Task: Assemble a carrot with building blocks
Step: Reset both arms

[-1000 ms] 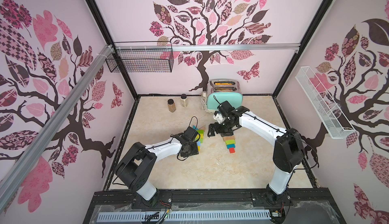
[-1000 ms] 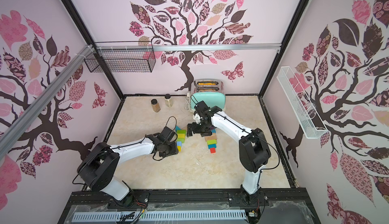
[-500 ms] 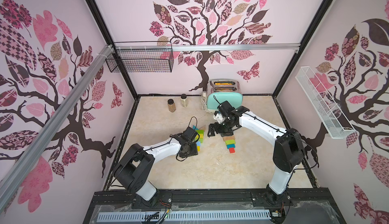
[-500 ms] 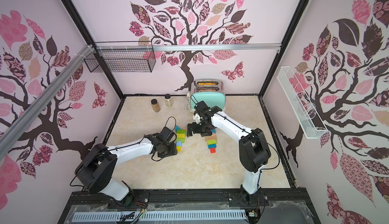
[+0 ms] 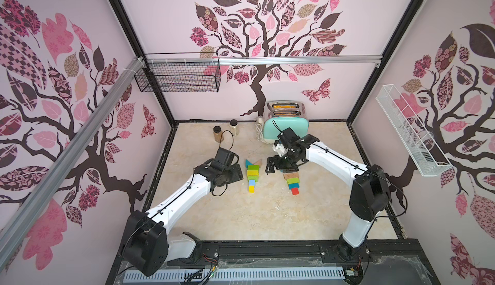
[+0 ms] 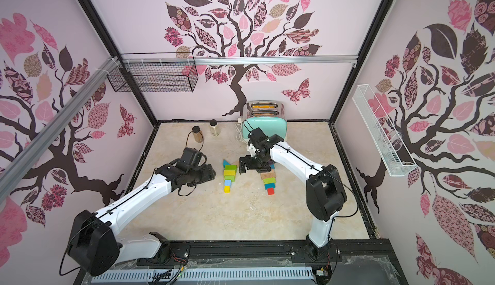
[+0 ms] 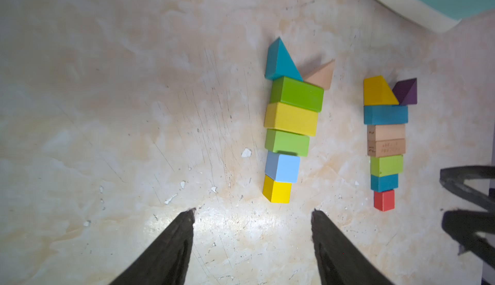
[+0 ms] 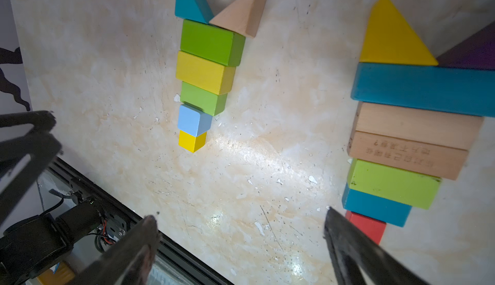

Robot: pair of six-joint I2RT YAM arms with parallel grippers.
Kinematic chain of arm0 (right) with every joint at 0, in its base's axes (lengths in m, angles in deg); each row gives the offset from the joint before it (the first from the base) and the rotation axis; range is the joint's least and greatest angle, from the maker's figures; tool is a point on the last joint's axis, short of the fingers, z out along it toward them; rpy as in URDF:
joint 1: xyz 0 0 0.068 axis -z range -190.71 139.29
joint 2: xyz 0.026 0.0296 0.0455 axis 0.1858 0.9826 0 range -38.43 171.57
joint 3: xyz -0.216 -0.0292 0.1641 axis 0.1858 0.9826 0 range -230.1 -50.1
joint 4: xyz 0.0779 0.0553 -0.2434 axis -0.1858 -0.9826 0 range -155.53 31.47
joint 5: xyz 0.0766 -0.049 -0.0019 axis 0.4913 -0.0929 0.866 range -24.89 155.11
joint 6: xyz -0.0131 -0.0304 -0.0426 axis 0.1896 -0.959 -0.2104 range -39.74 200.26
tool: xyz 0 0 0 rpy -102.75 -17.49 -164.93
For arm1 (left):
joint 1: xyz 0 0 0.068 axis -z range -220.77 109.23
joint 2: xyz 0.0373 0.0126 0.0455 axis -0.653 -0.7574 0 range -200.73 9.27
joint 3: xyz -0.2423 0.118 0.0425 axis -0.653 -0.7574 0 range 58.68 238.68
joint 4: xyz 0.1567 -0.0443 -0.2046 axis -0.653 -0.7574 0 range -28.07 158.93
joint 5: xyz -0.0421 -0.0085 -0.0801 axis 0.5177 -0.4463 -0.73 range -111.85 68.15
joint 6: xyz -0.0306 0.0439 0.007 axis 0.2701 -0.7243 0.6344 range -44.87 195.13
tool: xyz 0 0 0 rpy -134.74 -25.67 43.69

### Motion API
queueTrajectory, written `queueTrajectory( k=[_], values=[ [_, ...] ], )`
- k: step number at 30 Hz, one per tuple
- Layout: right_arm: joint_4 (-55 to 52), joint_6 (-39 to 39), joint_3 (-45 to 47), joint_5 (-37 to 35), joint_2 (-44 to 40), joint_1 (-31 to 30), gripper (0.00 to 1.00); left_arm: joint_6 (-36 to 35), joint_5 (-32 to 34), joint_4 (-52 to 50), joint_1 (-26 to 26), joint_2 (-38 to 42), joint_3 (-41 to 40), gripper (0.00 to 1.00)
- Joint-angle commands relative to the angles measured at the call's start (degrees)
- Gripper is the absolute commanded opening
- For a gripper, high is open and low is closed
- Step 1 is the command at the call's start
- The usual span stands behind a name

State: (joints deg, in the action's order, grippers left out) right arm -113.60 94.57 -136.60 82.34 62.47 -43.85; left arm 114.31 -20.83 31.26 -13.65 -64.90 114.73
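The building blocks lie flat in two tapering rows in both top views. The left row (image 5: 252,173) (image 6: 229,174) runs from a teal wedge (image 7: 280,61) and a tan wedge (image 7: 322,75) through green and yellow bars to a yellow cube (image 7: 277,190). The right row (image 5: 292,180) (image 6: 268,181) runs from a yellow wedge (image 8: 392,34) and a purple wedge (image 7: 407,92) through teal, tan and green bars to a red cube (image 7: 384,200). My left gripper (image 5: 236,175) (image 7: 253,211) is open and empty, just left of the left row. My right gripper (image 5: 270,166) (image 8: 239,214) hangs open and empty between the rows.
A mint toaster (image 5: 285,129) stands at the back with a white cord beside it. Two brown-lidded jars (image 5: 217,133) (image 5: 234,127) stand to its left. A black wire basket (image 5: 178,76) and a white rack (image 5: 409,131) hang on the walls.
My left gripper has opened wider and drawn back a little to the left, away from the left row. The right arm has not moved.
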Motion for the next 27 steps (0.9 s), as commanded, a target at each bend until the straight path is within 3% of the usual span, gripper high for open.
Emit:
queueTrajectory(
  k=[1,9,14,19,23,27],
  values=[
    [-0.28,0.31,1.32,-3.18,-4.77,0.53,0.99,-4.41,1.2,-2.82,-1.63,0.15,2.77,0.77],
    [1.89,2.48,5.08,-12.9,-12.31,4.95,0.99,-7.28,1.13,-1.59,-5.7,-0.05,4.93,0.98],
    [9.0,4.2,11.11,-21.61,-20.16,10.38,0.99,-10.37,4.18,-0.91,-7.86,1.12,5.78,0.98],
    [11.47,-0.49,13.28,-32.23,-21.32,12.85,0.99,-11.99,5.91,1.4,-11.43,2.12,5.14,0.98],
    [14.53,-3.02,14.95,-37.09,-21.32,14.65,0.99,-12.36,9.44,4.7,-13.48,4.02,3.21,0.98],
    [21.73,-4.23,19.93,-38.76,-21.25,20.11,0.99,-11.95,8.19,8.1,-16.09,6.04,0.63,0.98]
  ],
)
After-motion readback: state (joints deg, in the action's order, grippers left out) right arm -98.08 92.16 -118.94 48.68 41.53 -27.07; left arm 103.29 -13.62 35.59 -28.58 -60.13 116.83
